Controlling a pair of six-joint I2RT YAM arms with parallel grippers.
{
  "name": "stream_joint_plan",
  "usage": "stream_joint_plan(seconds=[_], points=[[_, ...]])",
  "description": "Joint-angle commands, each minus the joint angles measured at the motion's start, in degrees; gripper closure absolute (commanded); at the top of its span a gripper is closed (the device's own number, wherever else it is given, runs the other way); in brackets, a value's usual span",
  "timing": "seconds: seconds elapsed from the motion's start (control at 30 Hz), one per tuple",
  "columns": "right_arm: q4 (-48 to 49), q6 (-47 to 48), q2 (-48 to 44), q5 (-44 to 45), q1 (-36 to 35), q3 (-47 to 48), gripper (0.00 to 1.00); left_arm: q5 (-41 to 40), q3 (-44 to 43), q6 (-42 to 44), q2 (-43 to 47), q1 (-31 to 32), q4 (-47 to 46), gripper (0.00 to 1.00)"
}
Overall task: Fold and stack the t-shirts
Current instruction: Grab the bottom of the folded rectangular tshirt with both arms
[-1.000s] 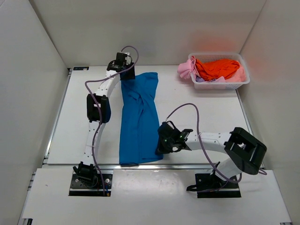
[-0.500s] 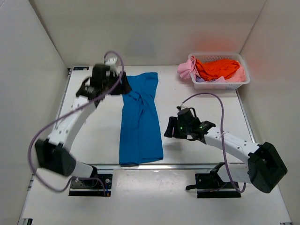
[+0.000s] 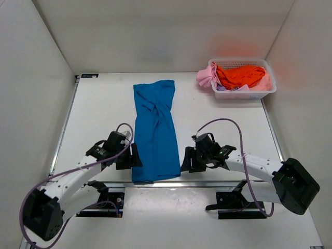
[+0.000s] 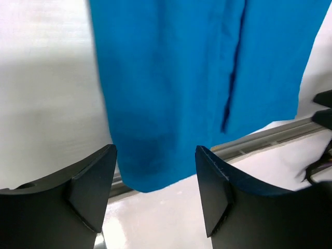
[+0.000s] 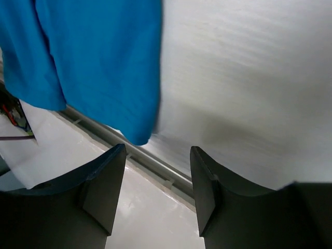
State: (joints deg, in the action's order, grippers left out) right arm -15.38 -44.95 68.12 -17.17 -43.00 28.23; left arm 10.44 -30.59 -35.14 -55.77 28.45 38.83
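A bright blue t-shirt (image 3: 154,129) lies flat on the table as a long narrow strip, running from the far side to the near edge. My left gripper (image 3: 134,156) hovers open beside its near left corner. In the left wrist view the blue hem (image 4: 176,88) lies just ahead of the open left gripper (image 4: 155,193), untouched. My right gripper (image 3: 185,162) stands open at the near right corner. The right wrist view shows that corner (image 5: 104,62) ahead of the empty right gripper (image 5: 157,193). Orange (image 3: 241,75), pink (image 3: 204,77) and pale lilac (image 3: 226,88) t-shirts are heaped in the basket.
A white mesh basket (image 3: 244,95) stands at the far right of the table. A metal rail (image 3: 212,183) runs along the table's near edge, just under the shirt's hem. White walls enclose the table on three sides.
The left arm swung from the shirt's far end down to its near left corner. The right gripper opened, let go of the shirt's right edge, and now sits by the near right corner.
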Motion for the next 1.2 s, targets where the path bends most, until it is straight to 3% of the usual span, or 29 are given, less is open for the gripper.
stream_joint_plan(seconds=[0.0, 0.27, 0.37, 0.43, 0.47, 0.5, 0.6, 0.9, 1.17], points=[[5.6, -3.9, 2.4, -1.3, -2.7, 0.1, 0.5, 1.1, 5.8, -7.8, 7.0, -0.5, -3.2, 0.27], [9.1, -4.5, 10.4, -1.5, -4.4, 1.9, 0.51, 1.7, 9.8, -11.3, 6.4, 3.0, -6.0, 0.3], [9.7, -5.0, 12.9, -1.6, -5.3, 2.5, 0.56, 1.2, 11.2, -11.4, 6.7, 2.9, -7.2, 0.37], [11.2, -5.2, 13.7, -2.2, -5.0, 2.4, 0.76, 2.3, 12.2, -11.4, 6.1, 3.8, -8.0, 0.7], [11.7, -5.5, 14.1, -2.6, -5.1, 1.9, 0.82, 2.5, 12.7, -11.5, 5.4, 4.1, -8.5, 0.75], [11.5, -5.6, 13.9, -3.0, -5.2, 1.9, 0.99, 3.4, 12.9, -11.4, 5.1, 4.6, -8.5, 0.84], [8.4, -5.8, 13.4, -2.6, -6.6, 2.0, 1.0, 3.1, 13.4, -12.3, 5.5, 6.4, -7.5, 0.96], [2.9, -6.5, 10.5, -6.6, -11.2, 3.1, 1.0, 6.5, 12.9, -11.9, 10.1, 6.0, -3.1, 1.0], [-8.3, 3.0, 15.1, -9.5, -4.6, 17.3, 1.0, 7.8, -1.9, -1.7, -2.5, -0.9, -2.0, 1.0]])
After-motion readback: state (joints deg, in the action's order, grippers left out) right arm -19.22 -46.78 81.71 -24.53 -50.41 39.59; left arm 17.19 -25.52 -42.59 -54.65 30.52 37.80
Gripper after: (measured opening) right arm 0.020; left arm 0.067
